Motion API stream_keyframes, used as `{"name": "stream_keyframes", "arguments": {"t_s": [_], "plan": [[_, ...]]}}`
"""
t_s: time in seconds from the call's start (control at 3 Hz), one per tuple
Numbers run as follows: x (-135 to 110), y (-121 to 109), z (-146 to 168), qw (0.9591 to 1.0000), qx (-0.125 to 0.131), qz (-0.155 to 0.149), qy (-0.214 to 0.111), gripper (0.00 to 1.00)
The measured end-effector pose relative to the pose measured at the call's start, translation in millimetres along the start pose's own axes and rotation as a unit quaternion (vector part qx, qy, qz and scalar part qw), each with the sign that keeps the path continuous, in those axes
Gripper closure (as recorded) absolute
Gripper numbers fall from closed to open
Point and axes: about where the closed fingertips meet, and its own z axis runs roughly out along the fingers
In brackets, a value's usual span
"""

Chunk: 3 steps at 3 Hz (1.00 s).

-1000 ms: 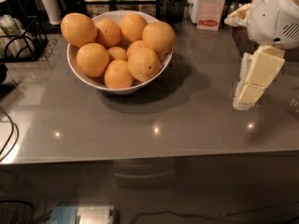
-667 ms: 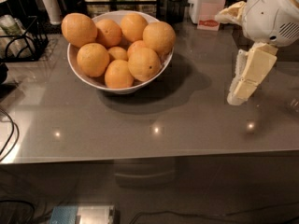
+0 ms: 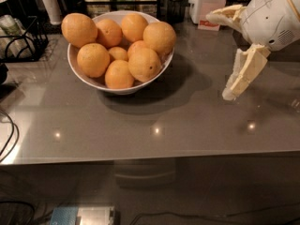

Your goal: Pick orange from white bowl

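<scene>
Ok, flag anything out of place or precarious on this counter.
The glossy round white bowl is heaped above its rim. The large round orange at the back left perches on the rim, overhanging it, and could roll off. Nothing is spilled. The cream robot hand hangs right of the bowl, apart from it.

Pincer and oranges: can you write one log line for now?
pincer: right of white bowl, apart, over grey table | oranges: piled in bowl, untouched | pick: not yet done
</scene>
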Motion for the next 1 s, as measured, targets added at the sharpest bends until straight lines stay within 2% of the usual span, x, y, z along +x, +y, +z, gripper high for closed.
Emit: {"name": "stream_keyframes", "arguments": {"t_s": [0.33, 0.67, 1.0], "plan": [[0, 0, 0, 1.0000, 0.000, 0.000, 0.000, 0.00], [-14, -26, 9, 0.9997, 0.022, -0.007, -0.009, 0.00], [-31, -76, 20, 0.9977, 0.057, -0.029, -0.021, 0.00]]}}
